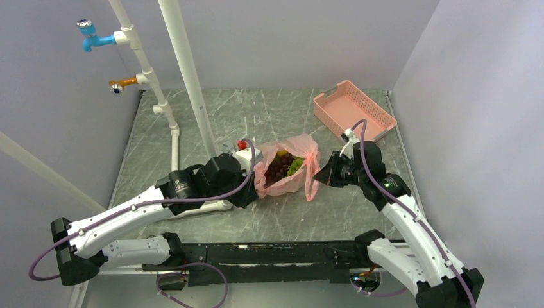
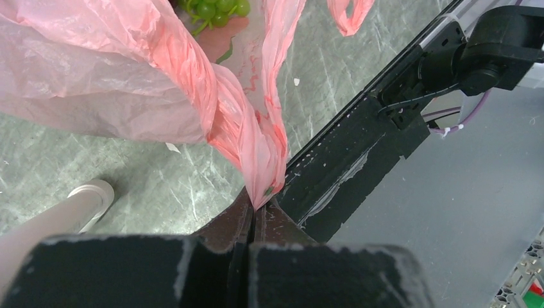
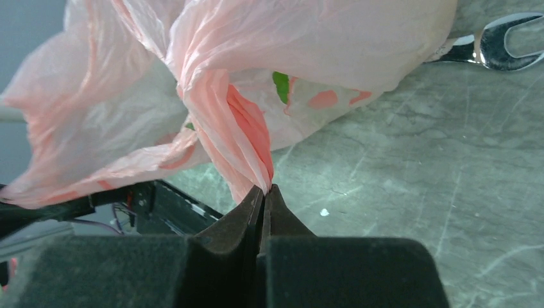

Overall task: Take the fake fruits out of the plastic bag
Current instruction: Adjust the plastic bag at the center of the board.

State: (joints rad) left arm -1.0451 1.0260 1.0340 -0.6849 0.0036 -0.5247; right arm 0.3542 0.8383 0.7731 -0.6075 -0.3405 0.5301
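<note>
The left arm (image 1: 119,217) and right arm (image 1: 410,228) wore white shells on their long links, with black joints, motors and bases. A thin purple cable (image 1: 186,201) ran along each — looping loose near the base. The left tool (image 2: 256,206) and right tool (image 3: 264,190) were matt black, tapered wedges, their worn edges scuffed with pale dust.

The plastic bag (image 1: 306,153) is translucent pink with deeper pink folds. Inside it show a dark red-purple grape bunch (image 1: 278,169) and light green grapes (image 1: 295,165). The surface (image 1: 256,115) is grey-green marble with white veins. The slotted basket (image 1: 354,110) is pink. The left claw (image 2: 253,212) and right claw (image 3: 264,199) are black.
</note>
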